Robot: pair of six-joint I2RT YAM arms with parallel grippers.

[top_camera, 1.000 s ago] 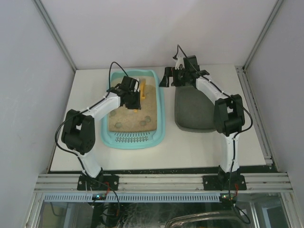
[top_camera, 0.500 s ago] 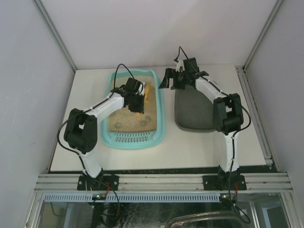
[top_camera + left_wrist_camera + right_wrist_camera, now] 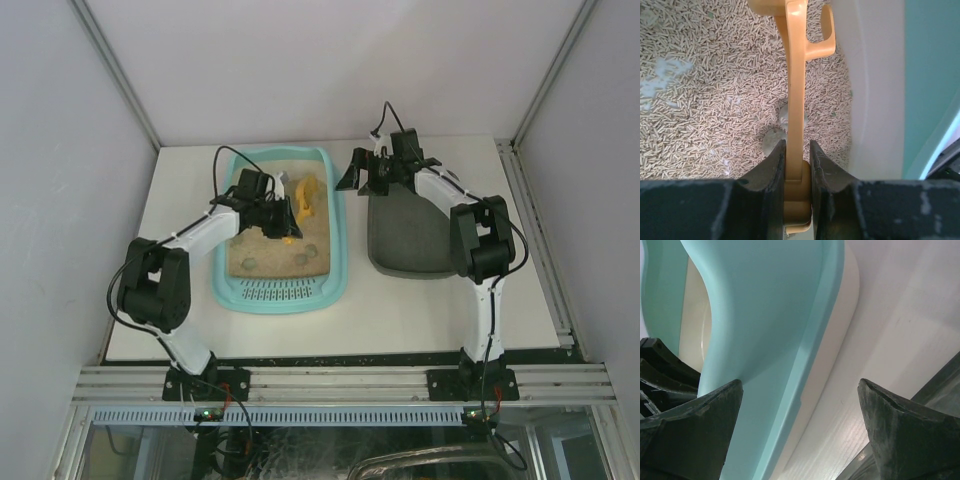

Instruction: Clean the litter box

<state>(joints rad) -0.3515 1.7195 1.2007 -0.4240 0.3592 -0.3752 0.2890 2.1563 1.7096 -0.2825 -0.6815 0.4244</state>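
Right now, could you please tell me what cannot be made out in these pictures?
Scoop head: left wrist view, cut off by the top edge.
One clump: left wrist view, partly behind the scoop handle.
Litter box inside: right wrist view shows mostly its rim.

The top view is bright, even and diffuse. The white desk (image 3: 420, 300) is nearly washed out, with faint soft shadows beside the arms, and the strip at 6 o'clock is dim. In the left wrist view the litter pellets (image 3: 715, 100) and scoop handle (image 3: 796, 100) are crisp. The litter box (image 3: 930, 75) wall glares white at 3 o'clock, and the left fingers (image 3: 765, 172) are dark at 6 o'clock. The right wrist view is soft-edged, with the right fingers (image 3: 690, 430) dark and grainy at 7 and 5 o'clock.
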